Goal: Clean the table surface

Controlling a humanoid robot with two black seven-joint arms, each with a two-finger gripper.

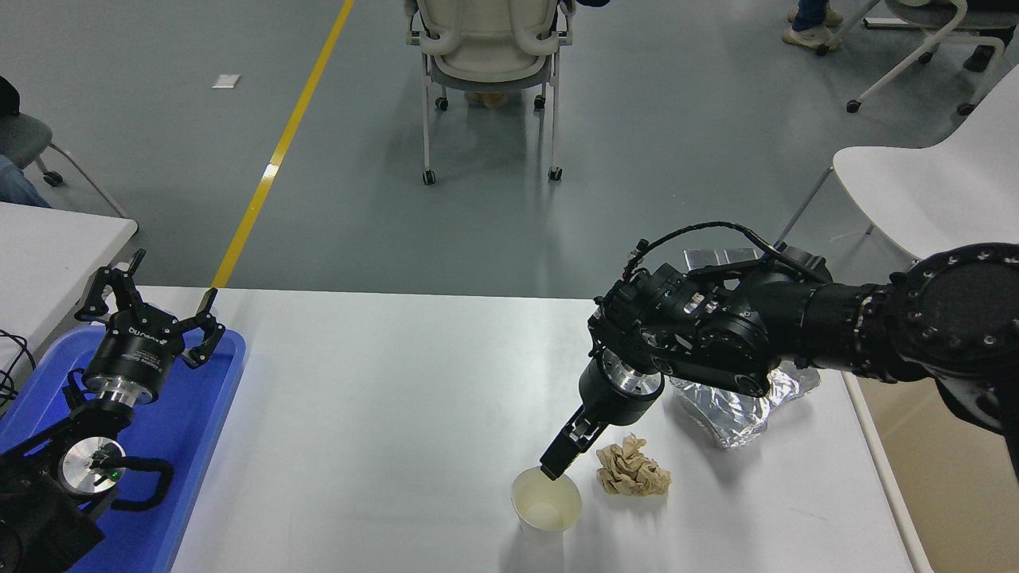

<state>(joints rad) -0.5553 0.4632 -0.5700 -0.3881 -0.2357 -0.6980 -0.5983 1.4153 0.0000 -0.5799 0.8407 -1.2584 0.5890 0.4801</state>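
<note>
Grasping step: the right gripper (555,465) reaches the paper cup's (546,503) far rim, whether the fingers are pinched on it uncertain. Crumpled paper (632,469) lies just right. Next: lower the fingers further around the rim without crushing.

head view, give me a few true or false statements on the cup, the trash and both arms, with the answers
1. The right gripper is at the far rim of the paper cup. True.
2. The cup lies tipped on its side. False: it stands upright, mouth open upward.
3. The crumpled brown paper sits right of the cup on the table surface. True.
4. The crumpled foil is inside the blue tray. False: it lies on the table near its right edge.
5. The left gripper holds the brown paper. False: it is open and empty, above the tray.
</note>
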